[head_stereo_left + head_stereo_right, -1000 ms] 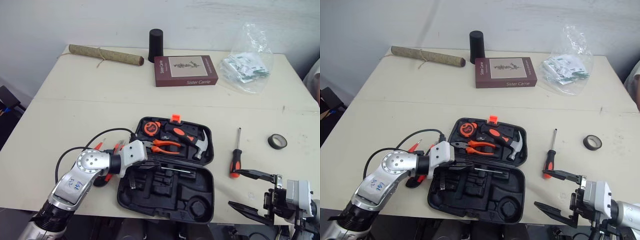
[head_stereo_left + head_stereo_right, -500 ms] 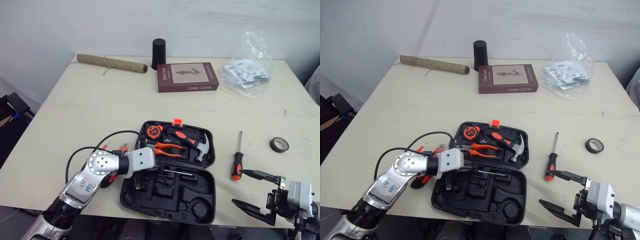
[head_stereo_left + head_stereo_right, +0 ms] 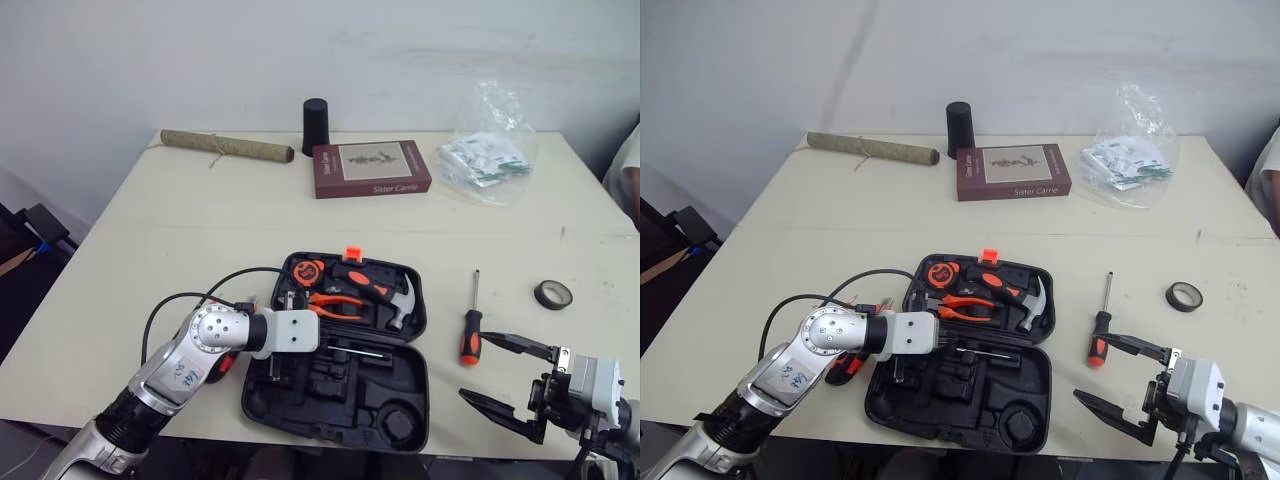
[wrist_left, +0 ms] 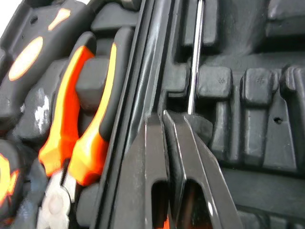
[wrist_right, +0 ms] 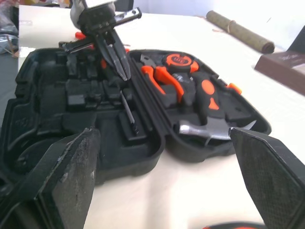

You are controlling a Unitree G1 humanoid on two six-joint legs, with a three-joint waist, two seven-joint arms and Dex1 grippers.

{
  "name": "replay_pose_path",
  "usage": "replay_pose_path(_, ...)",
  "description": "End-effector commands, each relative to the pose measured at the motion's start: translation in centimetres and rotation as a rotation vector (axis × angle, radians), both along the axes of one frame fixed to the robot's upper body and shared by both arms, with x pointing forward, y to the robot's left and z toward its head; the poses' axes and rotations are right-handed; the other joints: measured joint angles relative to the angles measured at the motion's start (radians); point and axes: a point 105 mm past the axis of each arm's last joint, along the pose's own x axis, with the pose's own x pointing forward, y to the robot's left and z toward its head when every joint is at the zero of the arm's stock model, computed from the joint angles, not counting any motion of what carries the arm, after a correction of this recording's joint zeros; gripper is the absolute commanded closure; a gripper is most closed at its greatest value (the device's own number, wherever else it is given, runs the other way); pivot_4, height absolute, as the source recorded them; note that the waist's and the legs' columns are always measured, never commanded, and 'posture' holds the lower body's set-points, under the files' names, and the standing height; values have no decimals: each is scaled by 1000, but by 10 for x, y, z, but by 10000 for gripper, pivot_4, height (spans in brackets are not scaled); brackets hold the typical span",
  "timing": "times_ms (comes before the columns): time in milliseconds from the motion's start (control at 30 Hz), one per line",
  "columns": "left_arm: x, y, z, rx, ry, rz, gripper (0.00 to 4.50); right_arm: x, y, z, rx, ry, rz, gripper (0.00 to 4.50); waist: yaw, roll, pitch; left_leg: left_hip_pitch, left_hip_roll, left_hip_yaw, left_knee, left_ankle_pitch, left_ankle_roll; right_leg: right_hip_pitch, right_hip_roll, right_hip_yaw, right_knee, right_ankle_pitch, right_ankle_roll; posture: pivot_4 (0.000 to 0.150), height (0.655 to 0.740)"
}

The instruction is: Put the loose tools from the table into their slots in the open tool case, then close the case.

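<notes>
The open black tool case lies near the table's front edge. Its far half holds a tape measure, orange pliers and a hammer. My left gripper is shut over the near half, its tips against the end of a thin metal shaft lying in a slot. An orange and black screwdriver lies on the table right of the case. My right gripper stands open just in front of its handle. Red-handled loose tools lie left of the case, mostly hidden by my left arm.
A black tape roll lies at the right. Along the back stand a book, a black cylinder, a rolled mat and a clear plastic bag. A person's sleeve shows at the right edge.
The head camera has shifted. My left gripper has moved a little to the right, further over the case's near half. The right gripper stays open by the screwdriver.
</notes>
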Motion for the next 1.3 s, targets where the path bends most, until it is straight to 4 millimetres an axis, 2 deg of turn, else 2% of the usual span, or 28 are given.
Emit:
replay_pose_path(33,-35,45,-94,399,347,72,44176,1,6,6,0,-25,10,0,2,0,-1,3,0,0,-1,0,0,2,0,1,-1,-2,-3,1500,7400)
replay_pose_path(67,-33,42,-90,412,334,59,44176,2,6,7,0,-27,9,0,2,0,-1,3,0,0,-1,0,0,3,0,2,-1,-8,-11,1500,7400)
replay_pose_path(200,-22,10,-70,275,285,48,44176,6,8,9,-1,-35,6,0,3,2,-2,3,-1,0,-2,0,0,2,0,5,-1,-9,-10,1500,7400)
replay_pose_path(267,-22,5,-67,246,270,29,44176,7,10,10,0,-40,7,0,15,2,-1,2,-1,-1,-1,0,0,2,0,8,-1,-9,-10,1500,7400)
replay_pose_path(333,-19,1,-54,169,242,20,44176,10,12,13,2,-49,5,0,25,2,-1,0,-2,-1,-1,0,0,1,0,12,-2,-8,-10,1500,7400)
replay_pose_path(433,-17,2,-39,72,217,24,44176,11,13,14,0,-51,2,0,25,2,-1,-6,-2,-1,-2,0,1,-4,0,12,-3,-8,-10,1500,7400)
replay_pose_path(467,-15,4,-29,36,185,18,44176,11,14,15,0,-51,0,0,25,1,-1,-9,-1,-1,-2,0,1,-5,0,12,-3,-8,-10,1500,7400)
replay_pose_path(533,-11,9,-6,-56,106,-6,44176,11,14,17,-2,-52,-4,0,18,1,4,-18,-2,-1,0,5,6,-18,0,12,-1,-7,-7,1500,7400)
replay_pose_path(567,-9,12,6,-108,73,-1,44176,11,14,18,-2,-54,-8,0,15,0,7,-20,-1,-1,0,6,3,-20,0,10,0,0,5,1500,7400)
replay_pose_path(700,-11,28,37,-307,24,19,44176,11,11,25,4,-65,-46,0,-6,-4,22,-34,2,-2,1,10,-4,-35,5,7,1,0,5,1500,7400)
replay_pose_path(867,-14,69,60,-458,26,118,44176,7,-4,34,-12,-65,-117,0,-11,-10,40,-37,2,-3,3,10,-4,-36,7,5,2,0,5,1500,7400)
replay_pose_path(900,-15,79,63,-460,22,138,41955,6,-10,34,-21,-60,-136,0,-9,-12,41,-38,2,-3,3,10,-4,-36,7,4,2,0,5,1500,7400)
replay_pose_path(967,-15,102,67,-455,20,204,36865,2,-23,33,-42,-55,-183,0,-5,-14,43,-38,2,-3,3,10,-3,-36,7,4,2,0,6,1500,7400)
replay_pose_path(1033,-12,134,70,-446,-9,310,28917,-3,-37,31,-60,-47,-237,0,-3,-16,46,-38,2,-3,3,10,-3,-36,7,4,2,0,6,1500,7400)
replay_pose_path(1200,-16,225,78,-399,-91,625,5957,-18,-84,26,-84,-36,-432,0,-5,-17,50,-38,2,-3,2,8,0,-37,7,5,2,1,6,1500,7400)
replay_pose_path(1233,-19,239,78,-392,-99,671,1182,-21,-92,25,-88,-32,-464,0,-6,-17,50,-38,2,-3,2,7,0,-38,7,5,2,1,6,1500,7400)
replay_pose_path(1300,-35,285,70,-356,-109,851,440,-34,-123,19,-110,-20,-591,0,-8,-16,51,-38,2,-2,1,6,0,-39,6,6,2,1,6,1500,7400)
